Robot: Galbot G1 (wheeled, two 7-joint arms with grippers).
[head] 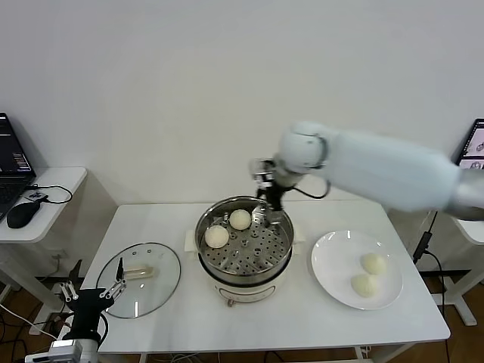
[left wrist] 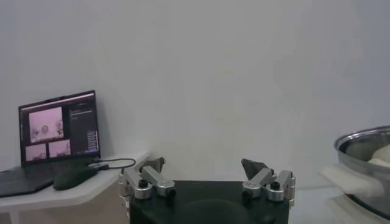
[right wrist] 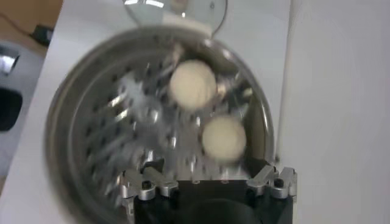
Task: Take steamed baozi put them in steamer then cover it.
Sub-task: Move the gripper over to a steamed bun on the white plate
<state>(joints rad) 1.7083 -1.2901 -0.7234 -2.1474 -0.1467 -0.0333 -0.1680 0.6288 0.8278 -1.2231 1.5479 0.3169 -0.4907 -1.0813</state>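
Note:
The steamer (head: 246, 274) stands mid-table with two steamed baozi (head: 240, 219) (head: 217, 237) on its perforated tray. Two more baozi (head: 373, 263) (head: 364, 284) lie on the white plate (head: 336, 261) to the right. My right gripper (head: 268, 208) hovers over the steamer's back rim, open and empty. In the right wrist view it (right wrist: 207, 173) looks down into the steamer (right wrist: 58, 122), where both baozi (right wrist: 192, 83) (right wrist: 223, 137) lie free of the fingers. My left gripper (head: 94, 291) is parked off the table's left front corner, open (left wrist: 204, 167).
A glass lid (head: 140, 278) lies flat on the table left of the steamer. A side desk at far left holds a laptop (left wrist: 58, 128) and a mouse (head: 21, 214). The wall runs close behind the table.

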